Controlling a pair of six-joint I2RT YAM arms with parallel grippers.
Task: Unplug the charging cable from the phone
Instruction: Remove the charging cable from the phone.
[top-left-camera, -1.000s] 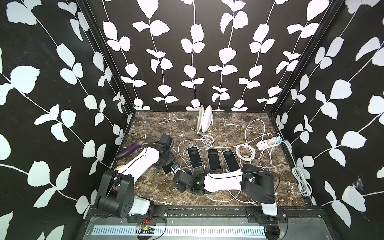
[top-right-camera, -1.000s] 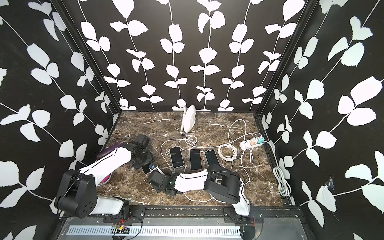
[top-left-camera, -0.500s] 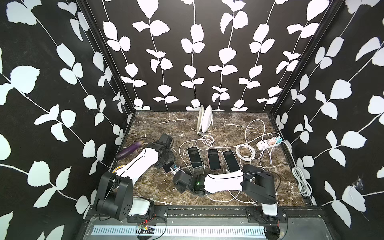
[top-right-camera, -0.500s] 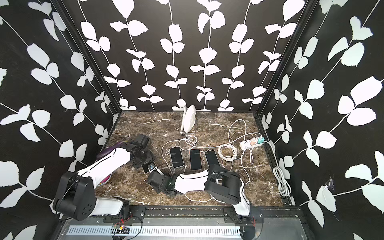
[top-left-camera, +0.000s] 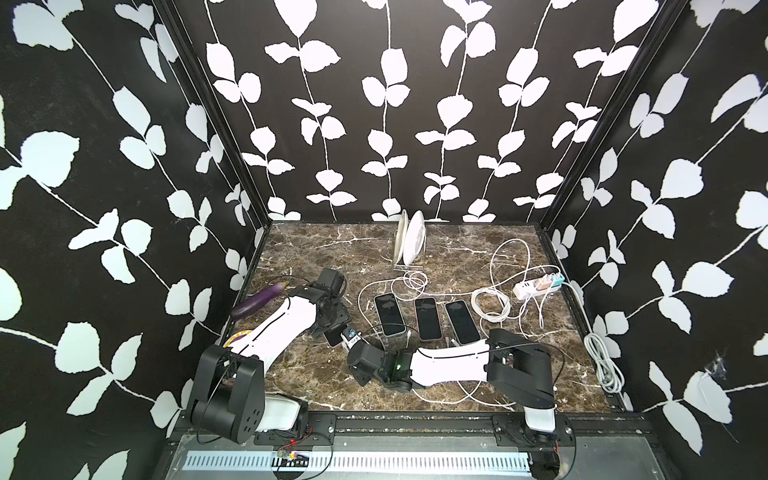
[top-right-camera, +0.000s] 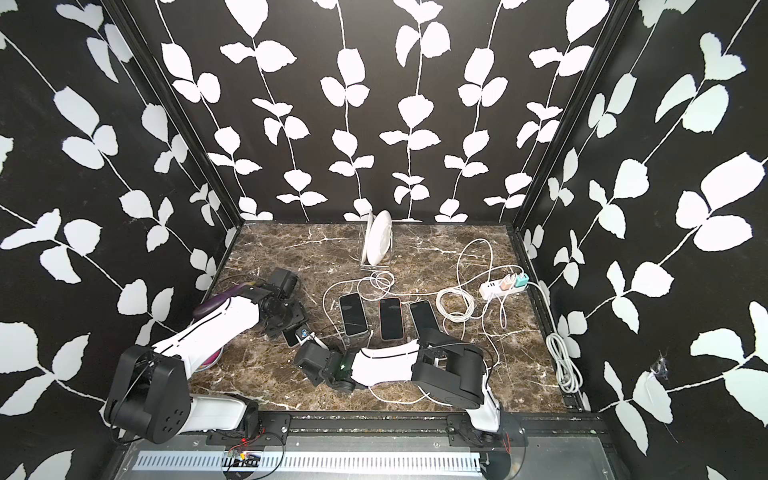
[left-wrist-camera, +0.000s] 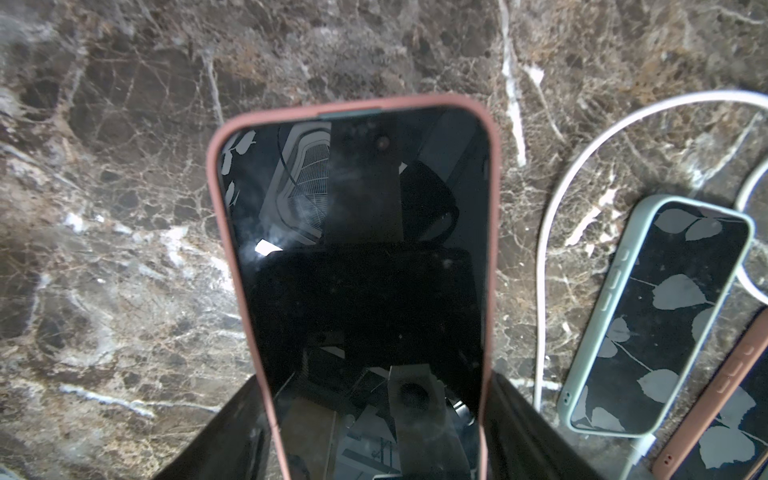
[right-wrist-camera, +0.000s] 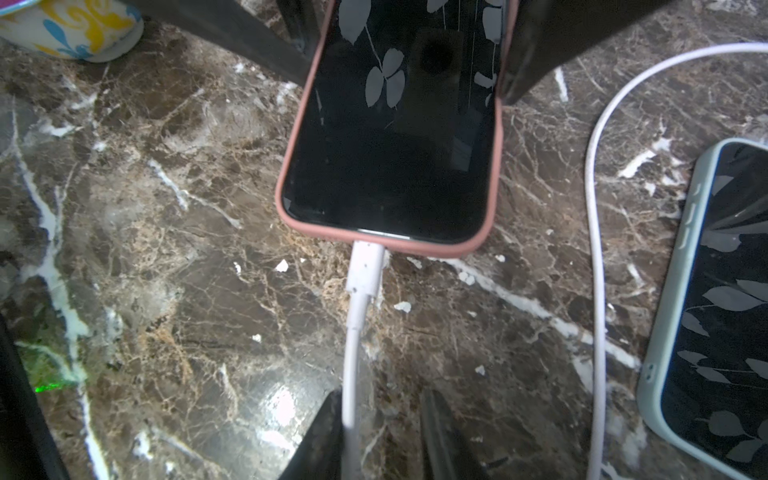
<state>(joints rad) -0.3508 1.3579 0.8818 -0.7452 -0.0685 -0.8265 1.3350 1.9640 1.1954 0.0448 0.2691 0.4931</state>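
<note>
Charging cable (right-wrist-camera: 353, 345) sits plugged into the end of the pink-cased phone (right-wrist-camera: 395, 137), which lies near the mint-cased phone (right-wrist-camera: 715, 311). Left gripper (left-wrist-camera: 374, 432) clamps the pink-cased phone by its sides. The right gripper (right-wrist-camera: 382, 436) stands parted around the cable, short of the plug.

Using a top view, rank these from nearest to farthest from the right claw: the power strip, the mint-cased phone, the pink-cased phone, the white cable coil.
Measured from the right claw:
1. pink-cased phone, right beside it on the left arm's side.
2. mint-cased phone, at the left end of the row.
3. white cable coil, beyond the row's right end.
4. power strip, near the right wall.
</note>
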